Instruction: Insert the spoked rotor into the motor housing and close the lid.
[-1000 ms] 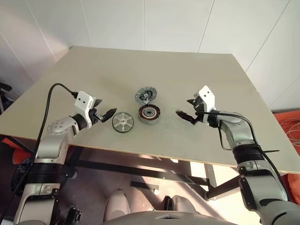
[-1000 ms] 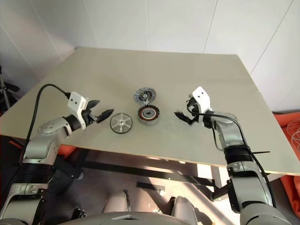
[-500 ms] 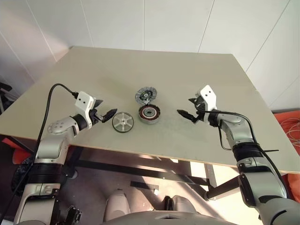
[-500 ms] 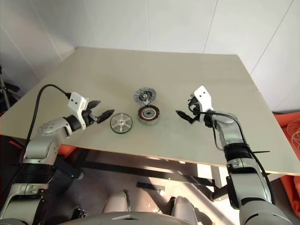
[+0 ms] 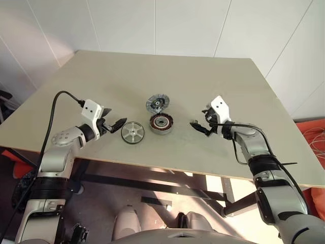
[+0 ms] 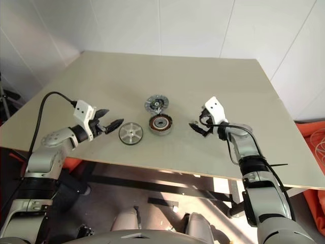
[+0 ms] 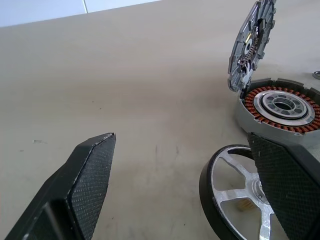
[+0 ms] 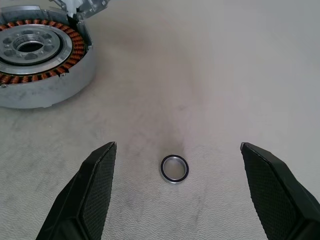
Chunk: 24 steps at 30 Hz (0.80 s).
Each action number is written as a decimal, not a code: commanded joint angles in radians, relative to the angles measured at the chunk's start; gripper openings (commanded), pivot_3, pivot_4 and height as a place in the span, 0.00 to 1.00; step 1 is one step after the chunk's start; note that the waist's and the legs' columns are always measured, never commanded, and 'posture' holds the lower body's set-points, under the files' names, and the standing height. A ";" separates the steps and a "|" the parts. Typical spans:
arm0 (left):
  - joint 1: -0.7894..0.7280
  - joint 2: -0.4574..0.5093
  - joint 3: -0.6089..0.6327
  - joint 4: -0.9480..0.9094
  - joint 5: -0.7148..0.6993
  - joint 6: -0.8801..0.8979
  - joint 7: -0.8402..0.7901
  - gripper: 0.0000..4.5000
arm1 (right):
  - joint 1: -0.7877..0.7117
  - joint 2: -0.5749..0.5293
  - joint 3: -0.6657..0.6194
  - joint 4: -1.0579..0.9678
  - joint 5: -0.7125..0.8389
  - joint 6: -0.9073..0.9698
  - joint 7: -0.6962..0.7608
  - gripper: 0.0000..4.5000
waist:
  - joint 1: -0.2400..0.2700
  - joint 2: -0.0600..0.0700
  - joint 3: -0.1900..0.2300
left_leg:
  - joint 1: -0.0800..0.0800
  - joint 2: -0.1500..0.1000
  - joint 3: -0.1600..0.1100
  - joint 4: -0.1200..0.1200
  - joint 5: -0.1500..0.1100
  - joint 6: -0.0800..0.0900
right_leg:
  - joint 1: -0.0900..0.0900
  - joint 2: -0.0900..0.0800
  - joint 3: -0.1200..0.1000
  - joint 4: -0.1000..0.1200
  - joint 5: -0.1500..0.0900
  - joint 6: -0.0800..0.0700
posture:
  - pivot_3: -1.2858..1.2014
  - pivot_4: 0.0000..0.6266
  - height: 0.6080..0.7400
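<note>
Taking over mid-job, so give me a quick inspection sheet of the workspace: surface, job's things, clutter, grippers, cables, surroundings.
Surface: beige table, bare around the parts.
Job's things: spoked rotor flat on the table, left of the motor housing; housing open, copper windings exposed; lid tilted up at its far edge.
Clutter: small metal ring on the table.
Grippers: left gripper open beside the rotor; right gripper open, facing the ring; both empty.
Cables: black cable on the left arm.
Surroundings: white panelled walls.
</note>
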 commanded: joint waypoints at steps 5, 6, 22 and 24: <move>-0.011 0.001 0.005 -0.026 -0.001 -0.009 0.005 1.00 | -0.048 0.017 -0.004 0.038 -0.004 0.012 -0.022 1.00 | 0.000 0.000 0.000 | 0.000 0.000 0.000 0.000 0.000 0.000 | 0.000 0.000 0.000 0.000 0.000 0.000 | 0.52 0.00 1.00; -0.009 0.001 0.006 -0.027 -0.001 -0.009 0.006 1.00 | -0.053 0.018 -0.005 0.046 -0.005 0.012 -0.027 1.00 | 0.000 0.000 0.000 | 0.000 0.000 0.000 0.000 0.000 0.000 | 0.000 0.000 0.000 0.000 0.000 0.000 | 0.52 0.00 1.00; -0.003 0.009 0.008 -0.040 0.003 -0.009 0.012 1.00 | -0.056 0.022 -0.007 0.068 -0.004 0.048 -0.039 0.57 | 0.000 0.000 0.000 | 0.000 0.000 0.000 0.000 0.000 0.000 | 0.000 0.000 0.000 0.000 0.000 0.000 | 0.52 0.00 1.00; -0.004 0.010 0.008 -0.040 0.003 -0.009 0.010 1.00 | -0.053 0.022 -0.006 0.063 -0.004 0.052 -0.038 0.57 | 0.000 0.000 0.000 | 0.000 0.000 0.000 0.000 0.000 0.000 | 0.000 0.000 0.000 0.000 0.000 0.000 | 0.52 0.00 1.00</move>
